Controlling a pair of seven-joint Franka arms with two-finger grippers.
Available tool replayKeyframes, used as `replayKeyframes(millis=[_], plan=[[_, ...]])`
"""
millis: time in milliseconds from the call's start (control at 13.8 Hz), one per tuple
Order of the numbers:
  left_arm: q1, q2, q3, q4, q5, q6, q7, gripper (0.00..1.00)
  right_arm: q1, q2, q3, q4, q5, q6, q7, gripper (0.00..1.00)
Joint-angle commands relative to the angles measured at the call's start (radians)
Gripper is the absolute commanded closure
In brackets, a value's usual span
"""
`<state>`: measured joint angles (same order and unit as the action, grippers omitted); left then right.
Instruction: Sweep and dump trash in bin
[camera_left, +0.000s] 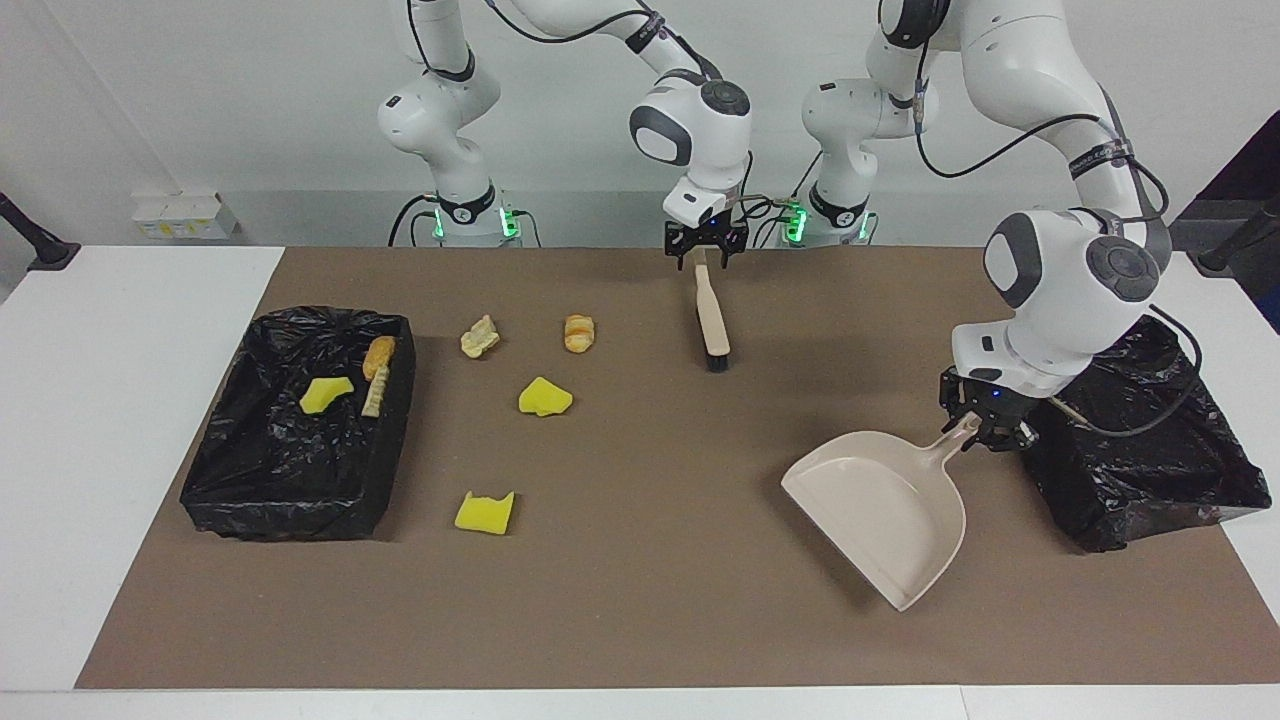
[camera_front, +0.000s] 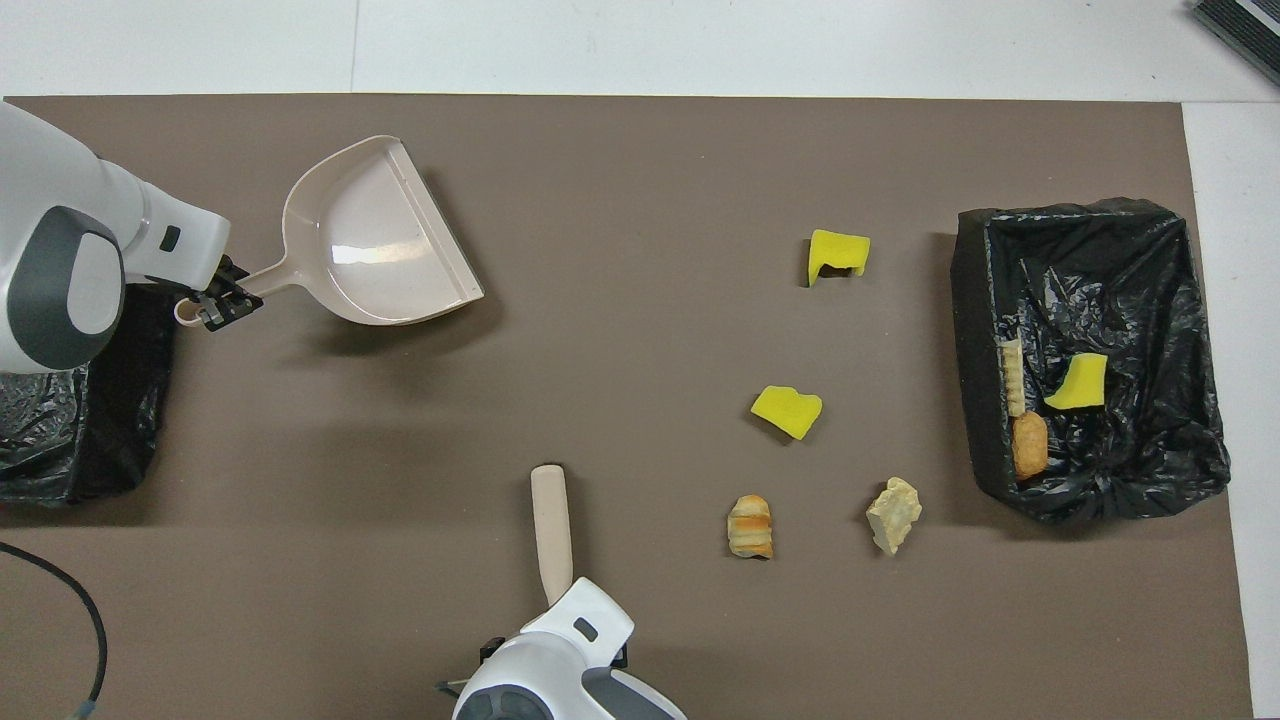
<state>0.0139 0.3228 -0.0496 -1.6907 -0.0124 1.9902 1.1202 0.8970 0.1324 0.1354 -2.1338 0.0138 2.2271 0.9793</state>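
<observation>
1. While four scraps lie loose on the brown mat, three others already sit inside the black-lined bin at the right arm's end of the table.
2. Loose scraps, placed from that bin: a pale bread chunk and a golden one beside it, toward the robots' edge; a yellow sponge piece nearer the table's middle; a second sponge piece farther from the robots than the rest.
3. Left gripper: fingers closed on the end of the dustpan handle. Pan is over the mat beside the second bin, well apart from the first bin. Its open mouth turns toward the scraps, probably to receive them.
4. Right gripper: over the handle end of the brush, which lies flat on the mat, bristles pointing away from the robots. Fingers straddle the handle; cannot tell if they have closed.
5. Judgement: brush pickup is in hand; sweeping not yet begun.
</observation>
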Motion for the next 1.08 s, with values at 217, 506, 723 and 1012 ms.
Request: replayKeyframes(millis=[217,506,723,1012], plan=[[0.032,-0.034,-0.009,-0.053,0.019,-0.001,0.168,1.00,0.020,-0.039,-0.005,-0.049,0.009,0.031,0.012,0.70],[0.038,-0.048,-0.009,-0.073,0.022,-0.011,0.182,1.00,0.022,-0.039,-0.003,-0.046,0.012,0.022,0.030,1.00],[0.024,-0.048,-0.010,-0.072,0.034,-0.014,0.201,1.00,0.016,-0.042,-0.005,-0.032,0.012,0.016,0.109,1.00],[-0.015,-0.053,-0.013,-0.072,0.074,-0.047,0.208,1.00,-0.044,-0.125,-0.013,-0.031,0.012,-0.095,0.200,1.00]])
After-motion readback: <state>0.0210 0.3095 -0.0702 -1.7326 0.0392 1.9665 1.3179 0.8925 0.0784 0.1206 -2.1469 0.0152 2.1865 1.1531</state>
